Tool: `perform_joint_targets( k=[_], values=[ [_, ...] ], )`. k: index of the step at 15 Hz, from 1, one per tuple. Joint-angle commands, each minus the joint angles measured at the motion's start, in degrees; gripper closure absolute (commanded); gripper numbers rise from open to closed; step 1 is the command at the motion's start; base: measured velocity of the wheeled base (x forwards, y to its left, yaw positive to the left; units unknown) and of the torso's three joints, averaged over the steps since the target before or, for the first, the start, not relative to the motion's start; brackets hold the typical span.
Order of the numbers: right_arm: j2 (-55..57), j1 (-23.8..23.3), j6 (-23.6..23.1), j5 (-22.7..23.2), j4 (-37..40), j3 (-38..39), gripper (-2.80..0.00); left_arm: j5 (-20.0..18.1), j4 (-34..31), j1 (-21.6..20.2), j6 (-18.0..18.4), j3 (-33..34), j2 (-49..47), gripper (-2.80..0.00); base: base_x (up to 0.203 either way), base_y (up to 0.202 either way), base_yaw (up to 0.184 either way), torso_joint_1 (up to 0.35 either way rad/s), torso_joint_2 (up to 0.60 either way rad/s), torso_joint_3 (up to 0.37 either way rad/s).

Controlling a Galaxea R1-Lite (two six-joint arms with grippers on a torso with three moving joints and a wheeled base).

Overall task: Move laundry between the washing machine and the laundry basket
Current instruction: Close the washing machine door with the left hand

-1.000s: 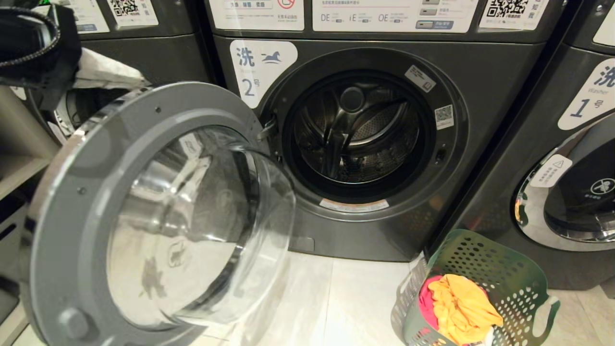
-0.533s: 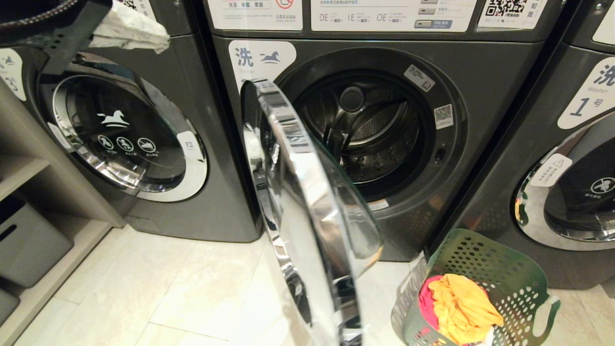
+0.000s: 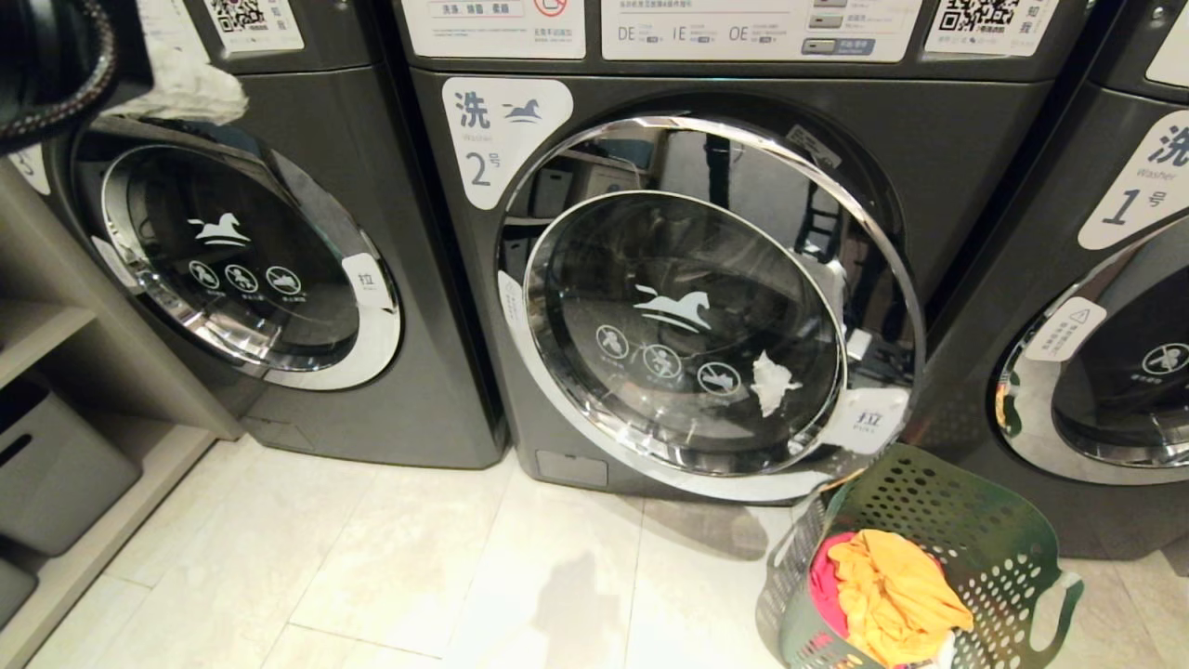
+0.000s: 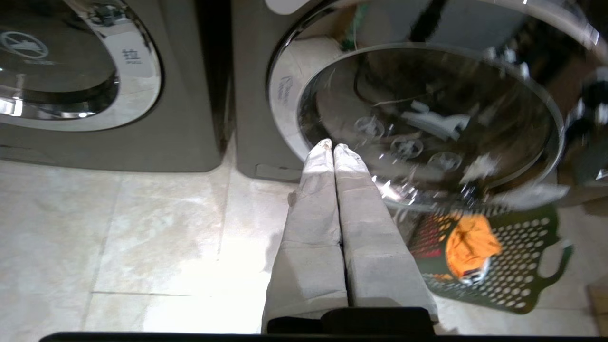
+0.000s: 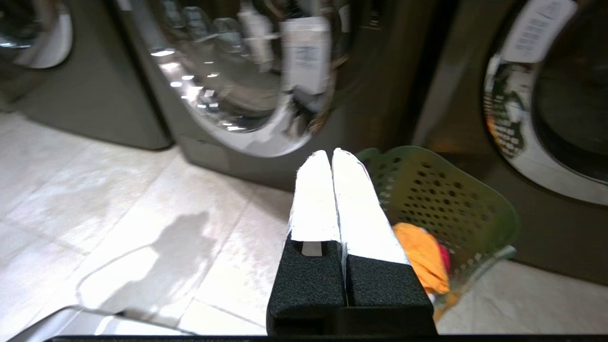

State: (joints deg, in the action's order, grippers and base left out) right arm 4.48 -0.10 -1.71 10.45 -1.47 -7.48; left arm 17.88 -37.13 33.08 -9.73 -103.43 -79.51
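The fingers [image 4: 327,190] of the left gripper [image 4: 332,148] were pressed flat together with nothing between them, and the right gripper [image 5: 331,153] was pinched shut the same way, also empty. In the head view the left gripper [image 3: 186,84] sat high at the upper left, in front of the neighbouring washer [image 3: 279,279], well apart from the door [image 3: 706,316] of washer 2 [image 3: 929,167]. That door, chrome-rimmed with a white horse mark on its glass, stood nearly against the machine's front, its right edge just proud of the opening so that a dark sliver showed behind it. The basket [image 3: 1003,548] stood on the pale tiled floor [image 3: 390,557] just below and to the right of the door, between washer 2 and washer 1 [image 3: 1115,325], tilted slightly. Inside it lay the laundry [image 3: 892,595]: an orange-yellow cloth on top with red cloth showing at its left side. The right wrist view showed the right gripper hanging above the floor, near the basket's rim [image 5: 427,156], touching nothing. A grey bin [image 3: 56,465] sat on a low shelf at the far left.
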Motion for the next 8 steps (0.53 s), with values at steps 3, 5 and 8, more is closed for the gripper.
perform_joint_targets(
  k=[3,5,8],
  values=[
    [26.47,0.0,-0.08,6.64,0.47,-7.96,0.0,9.26,-1.65,5.45,1.68,8.9,11.5,0.0,0.0,0.0,0.0,0.0,0.0,0.0],
    [44.45,0.03,-0.4,8.41,-4.64,-11.77,0.0,11.65,-5.04,5.86,1.87,11.95,17.47,0.0,0.0,0.0,0.0,0.0,0.0,0.0],
    [71.46,0.18,-2.56,9.21,-19.64,-18.17,0.0,15.1,-14.74,5.89,2.0,13.08,26.17,0.0,0.0,0.0,0.0,0.0,0.0,0.0]
  ],
)
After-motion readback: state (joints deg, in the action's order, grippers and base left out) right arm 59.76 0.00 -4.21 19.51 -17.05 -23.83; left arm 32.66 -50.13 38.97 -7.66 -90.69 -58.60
